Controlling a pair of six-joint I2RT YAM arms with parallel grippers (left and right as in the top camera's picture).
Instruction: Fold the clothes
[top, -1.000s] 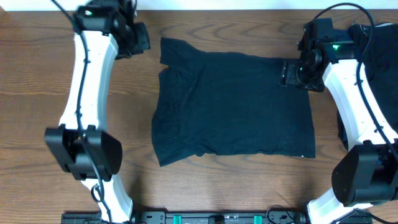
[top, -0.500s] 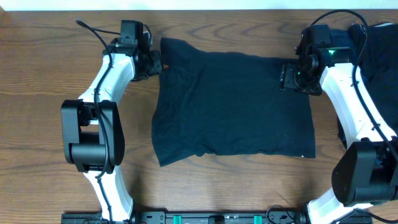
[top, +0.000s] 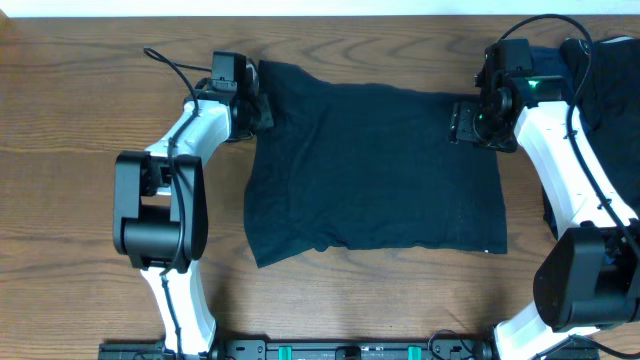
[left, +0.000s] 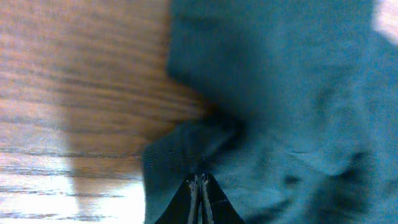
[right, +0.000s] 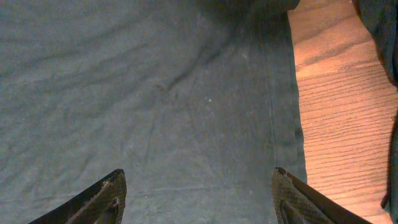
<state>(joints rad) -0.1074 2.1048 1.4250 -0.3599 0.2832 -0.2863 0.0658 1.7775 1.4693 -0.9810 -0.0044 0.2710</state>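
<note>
T-shirt (top: 375, 165) lies flat; left pincer (left: 200, 182) closed at sleeve (left: 177, 152), right pincer (right: 198, 174) wide open, empty.

I'm holding the left gripper (top: 262, 108) shut, its arm bending inward at the far side; the right gripper (top: 460, 122) is hanging wide open, its arm reaching forward.

White links (top: 190, 130), blk joints (top: 160, 215), blk cables (top: 170, 68) (green LED (top: 533, 84), rt arm (top: 575, 170))

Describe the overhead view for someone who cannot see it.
A dark navy T-shirt lies spread flat on a wooden table. The closed left hand is at its far-left sleeve, and the open right hand is over its far-right corner.
</note>
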